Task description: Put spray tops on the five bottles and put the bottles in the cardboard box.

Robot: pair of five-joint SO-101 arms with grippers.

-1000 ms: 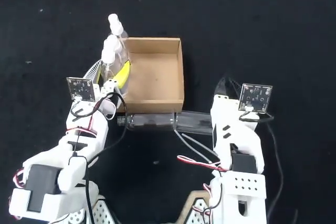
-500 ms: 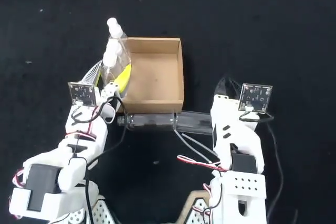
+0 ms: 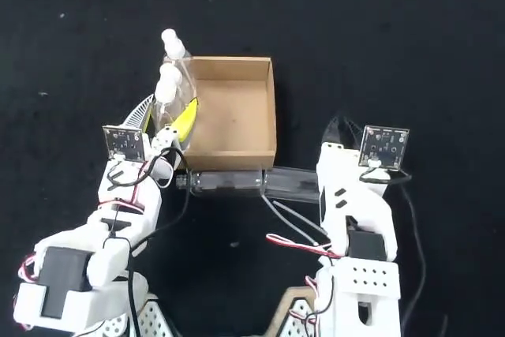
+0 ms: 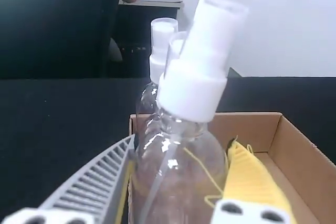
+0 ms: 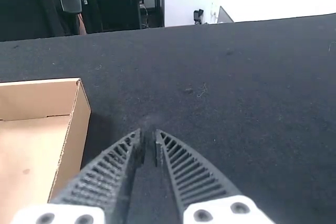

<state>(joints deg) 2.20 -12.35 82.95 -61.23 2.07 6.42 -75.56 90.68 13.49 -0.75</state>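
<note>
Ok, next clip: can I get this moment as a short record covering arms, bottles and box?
left gripper: part open around bottle, at the left wall of the box
bottle: clear, white spray top fitted
second bottle: spray top fitted, just beyond the first
right gripper: shut, holding nothing, to the right of the box

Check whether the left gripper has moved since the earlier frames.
Yes: the left gripper, part open around a bottle, drew slightly back toward its base, beside the cardboard box.
</note>
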